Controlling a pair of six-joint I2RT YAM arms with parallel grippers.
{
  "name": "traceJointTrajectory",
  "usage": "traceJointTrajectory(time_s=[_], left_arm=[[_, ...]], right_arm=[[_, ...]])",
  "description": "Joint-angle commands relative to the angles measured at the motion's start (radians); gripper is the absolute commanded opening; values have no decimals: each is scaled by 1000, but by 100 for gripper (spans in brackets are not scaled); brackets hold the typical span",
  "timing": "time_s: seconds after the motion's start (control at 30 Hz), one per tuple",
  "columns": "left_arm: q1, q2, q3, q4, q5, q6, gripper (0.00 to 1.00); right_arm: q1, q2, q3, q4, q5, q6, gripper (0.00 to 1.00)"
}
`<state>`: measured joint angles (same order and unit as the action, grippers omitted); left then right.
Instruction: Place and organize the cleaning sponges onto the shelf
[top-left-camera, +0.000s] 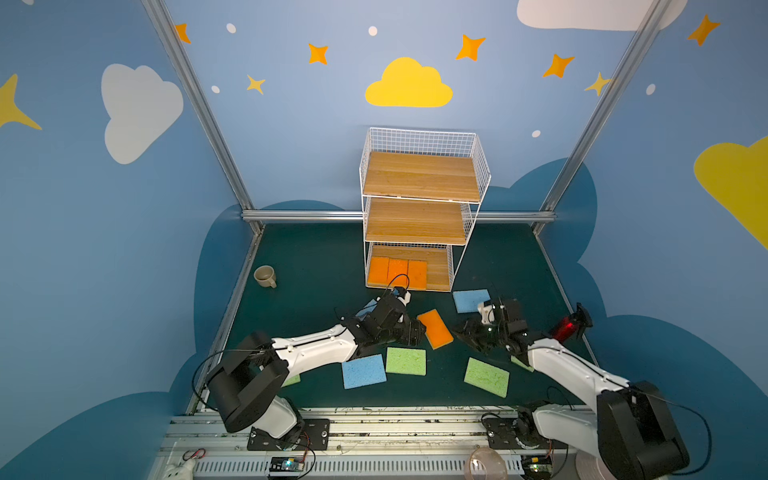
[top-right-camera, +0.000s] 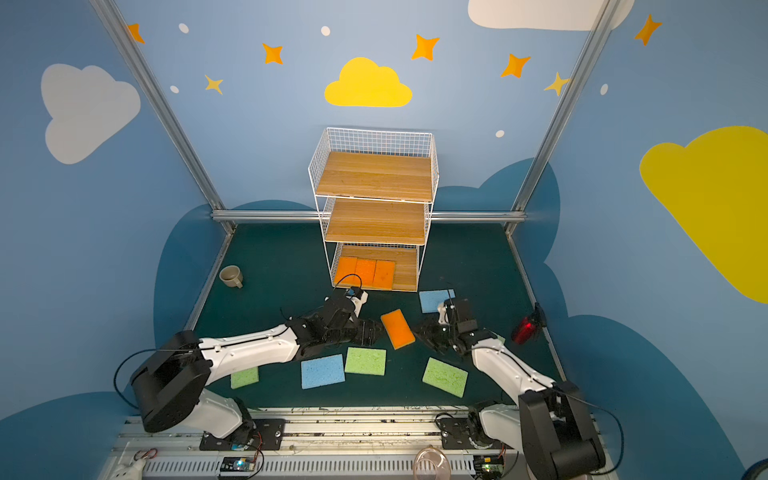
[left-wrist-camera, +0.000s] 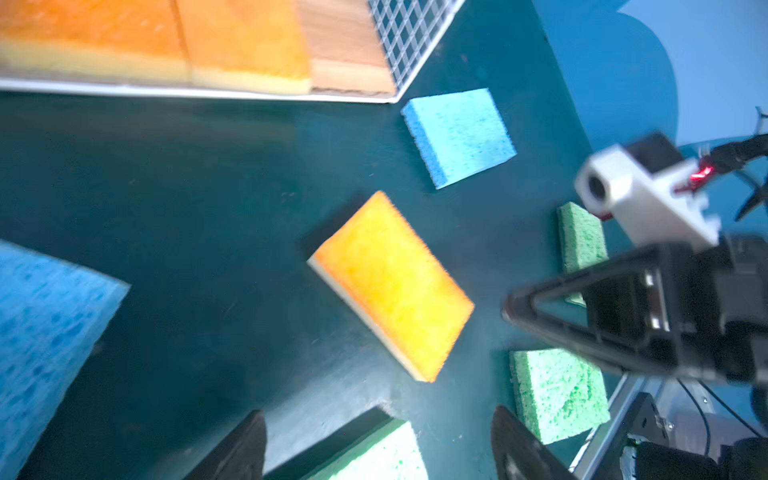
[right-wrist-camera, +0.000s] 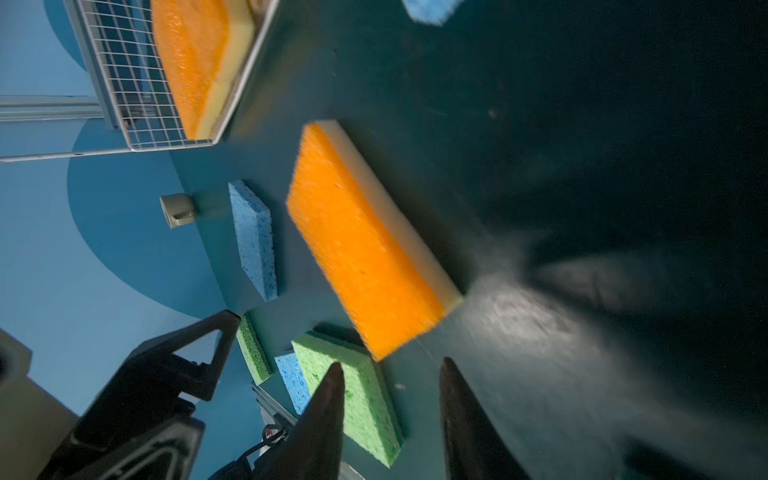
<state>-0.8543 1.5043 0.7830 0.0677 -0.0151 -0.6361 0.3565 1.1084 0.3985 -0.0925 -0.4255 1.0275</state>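
Observation:
The shelf (top-left-camera: 419, 174) stands at the back of the mat, and three orange sponges (top-left-camera: 397, 272) lie side by side on its bottom board. One more orange sponge (top-left-camera: 435, 328) (left-wrist-camera: 395, 286) (right-wrist-camera: 365, 253) lies loose on the mat between my grippers, touching neither. My left gripper (top-left-camera: 420, 332) (left-wrist-camera: 378, 411) is open and empty just left of it. My right gripper (top-left-camera: 460, 332) (right-wrist-camera: 391, 362) is open and empty just right of it. Blue sponges (top-left-camera: 471, 300) (top-left-camera: 363, 371) and green sponges (top-left-camera: 406, 360) (top-left-camera: 487, 377) are scattered on the mat.
A beige mug (top-left-camera: 265, 276) sits near the mat's left edge. A red and black object (top-left-camera: 565, 328) lies at the right edge. More green sponges (top-left-camera: 521, 363) (top-left-camera: 291, 380) peek out beside the arms. Metal frame rails border the mat.

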Motion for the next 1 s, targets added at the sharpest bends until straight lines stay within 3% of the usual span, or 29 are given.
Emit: traceJointTrajectory(time_s=[0.0, 0.23, 0.37, 0.97], left_arm=[[13, -21, -24, -38, -35, -9, 90], [29, -53, -82, -17, -54, -36, 92], [39, -73, -114, -1, -62, -46, 92], [77, -97, -172, 28, -59, -54, 93]], right_arm=[[33, -79, -11, 66, 70, 190, 39], [95, -9, -21, 114, 81, 355, 39], [158, 19, -78, 230, 159, 468, 39], [299, 187, -70, 335, 321, 607, 31]])
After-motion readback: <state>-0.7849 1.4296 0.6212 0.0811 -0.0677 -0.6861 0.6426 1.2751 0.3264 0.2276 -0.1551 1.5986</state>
